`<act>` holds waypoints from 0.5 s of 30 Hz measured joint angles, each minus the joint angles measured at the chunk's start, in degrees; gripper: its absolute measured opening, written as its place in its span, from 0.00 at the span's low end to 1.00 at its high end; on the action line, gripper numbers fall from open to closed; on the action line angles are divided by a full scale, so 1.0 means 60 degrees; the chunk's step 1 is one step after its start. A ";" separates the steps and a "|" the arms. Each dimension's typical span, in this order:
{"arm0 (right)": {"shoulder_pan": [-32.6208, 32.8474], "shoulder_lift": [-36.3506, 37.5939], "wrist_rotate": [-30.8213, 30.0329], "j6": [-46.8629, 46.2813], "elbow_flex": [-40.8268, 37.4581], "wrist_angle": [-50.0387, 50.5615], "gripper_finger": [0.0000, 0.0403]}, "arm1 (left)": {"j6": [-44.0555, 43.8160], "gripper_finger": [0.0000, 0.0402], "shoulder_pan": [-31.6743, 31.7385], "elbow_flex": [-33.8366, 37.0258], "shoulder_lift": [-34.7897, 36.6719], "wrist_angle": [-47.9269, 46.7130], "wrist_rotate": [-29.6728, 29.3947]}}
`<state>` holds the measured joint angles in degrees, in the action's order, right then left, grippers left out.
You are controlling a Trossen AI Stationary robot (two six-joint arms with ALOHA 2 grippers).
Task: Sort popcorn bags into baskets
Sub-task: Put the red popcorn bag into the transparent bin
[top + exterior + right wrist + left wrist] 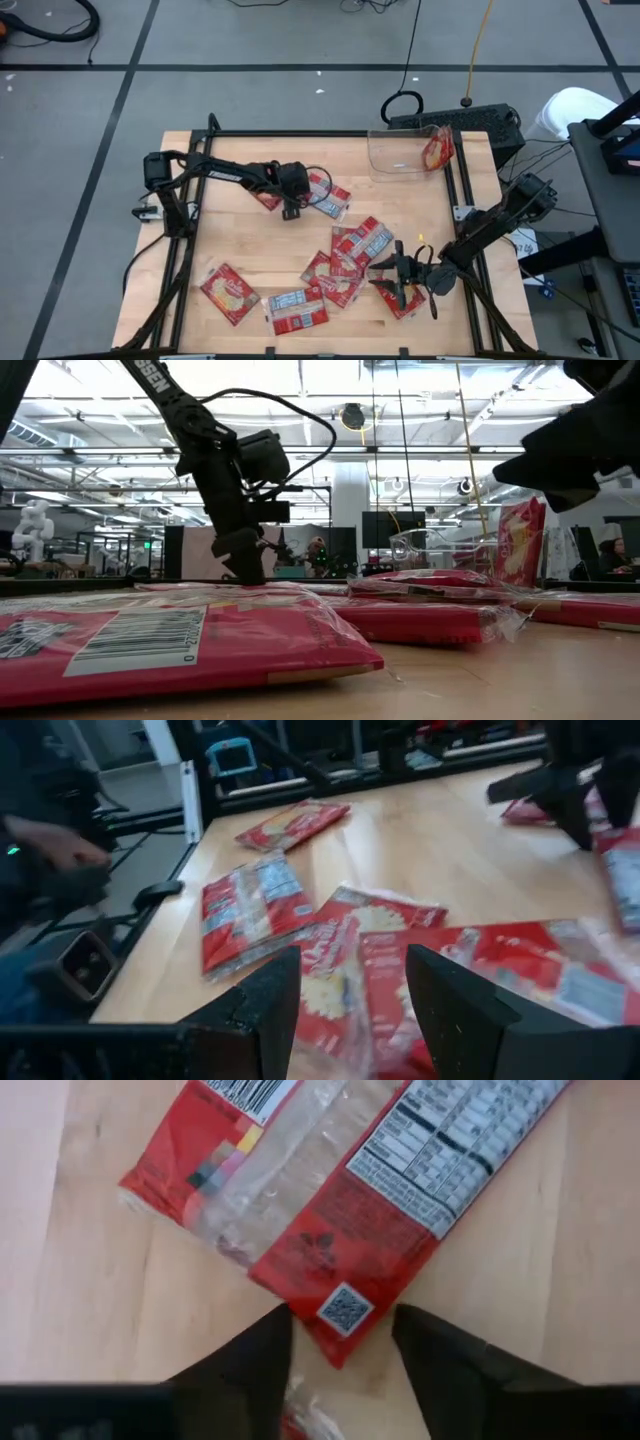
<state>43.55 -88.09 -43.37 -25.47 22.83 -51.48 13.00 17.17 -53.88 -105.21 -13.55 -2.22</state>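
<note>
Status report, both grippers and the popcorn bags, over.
Left gripper straddling a bag, not clamped. Right gripper open above the pile. One bag in bin.

High cam looked straight down on whole worktop [250, 235]. Low cam sat at worktop level, v. close to one popcorn bag [170, 645], facing the room. L wrist cam hung close above a bag; R wrist cam looked across the bags. All shared the worktop.

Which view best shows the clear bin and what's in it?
The high view: the clear bin sits at the table's far right edge with one popcorn bag leaning inside. The low view shows it side-on, partly hidden behind packets. Neither wrist view shows it.
</note>
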 joint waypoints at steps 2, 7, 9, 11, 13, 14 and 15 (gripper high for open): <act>-0.0052 0.0004 -0.0279 0.0126 0.0000 -0.0031 0.44 | -0.0028 0.33 -0.0043 0.0005 -0.0102 0.0205 0.0031; -0.0275 0.0000 -0.0817 0.0333 0.0004 -0.0047 0.44 | -0.0385 0.04 -0.0361 0.0043 -0.0124 0.0892 -0.0270; -0.0332 0.0000 -0.1225 0.0162 0.0061 -0.0027 0.44 | -0.0890 0.03 -0.0544 0.0047 0.0029 0.1036 -0.0666; -0.0375 0.0000 -0.1587 0.0223 0.0409 0.0233 0.44 | -0.1609 0.02 -0.0745 0.0074 0.0180 0.0991 -0.0984; -0.0393 0.0000 -0.1808 0.0719 0.1035 0.0893 0.44 | -0.2442 0.01 -0.0966 0.0093 0.0521 0.0847 -0.1061; -0.0416 0.0000 -0.1911 0.1111 0.1466 0.1401 0.44 | -0.2895 0.01 -0.1083 0.0091 0.0770 0.0858 -0.1052; -0.0454 -0.0004 -0.2050 0.1466 0.1996 0.2066 0.44 | -0.3312 0.01 -0.1215 0.0077 0.1023 0.0880 -0.1054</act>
<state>40.82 -88.12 -55.67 -16.68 34.81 -39.08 -6.87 9.88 -53.42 -99.07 -8.27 -8.55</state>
